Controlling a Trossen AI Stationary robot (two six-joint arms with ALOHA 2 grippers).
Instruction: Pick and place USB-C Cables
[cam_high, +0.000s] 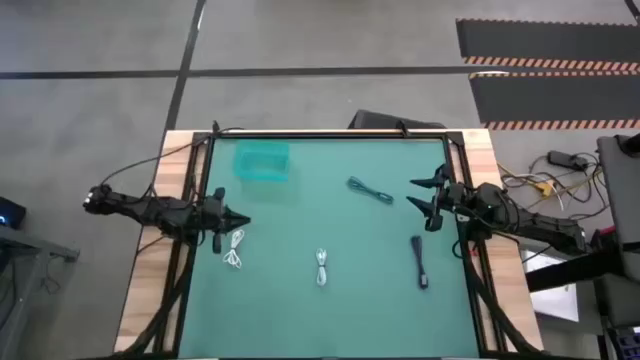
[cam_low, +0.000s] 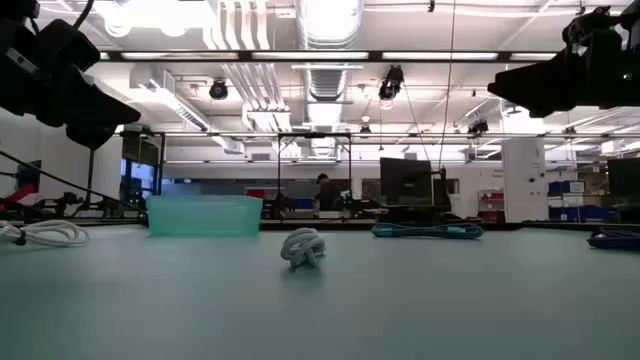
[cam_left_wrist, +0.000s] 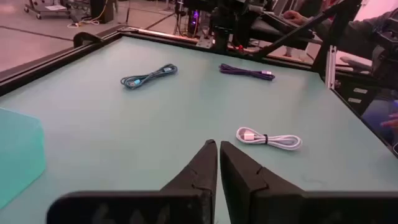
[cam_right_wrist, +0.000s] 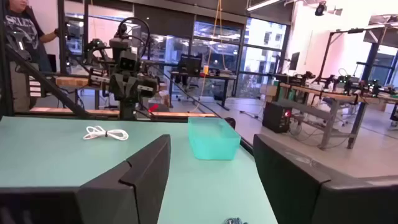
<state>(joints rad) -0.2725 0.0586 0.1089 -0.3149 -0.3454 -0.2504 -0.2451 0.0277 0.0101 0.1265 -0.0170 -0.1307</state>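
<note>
The left gripper (cam_high: 240, 219), pinched narrow, hovers at the mat's left edge beside a white cable (cam_high: 236, 247); the right gripper (cam_high: 421, 196) hangs half open at the right edge.

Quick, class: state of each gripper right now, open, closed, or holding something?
Left gripper: closed, holding nothing, beside the left white cable bundle.
Right gripper: open, holding nothing, at the table's right edge.
</note>
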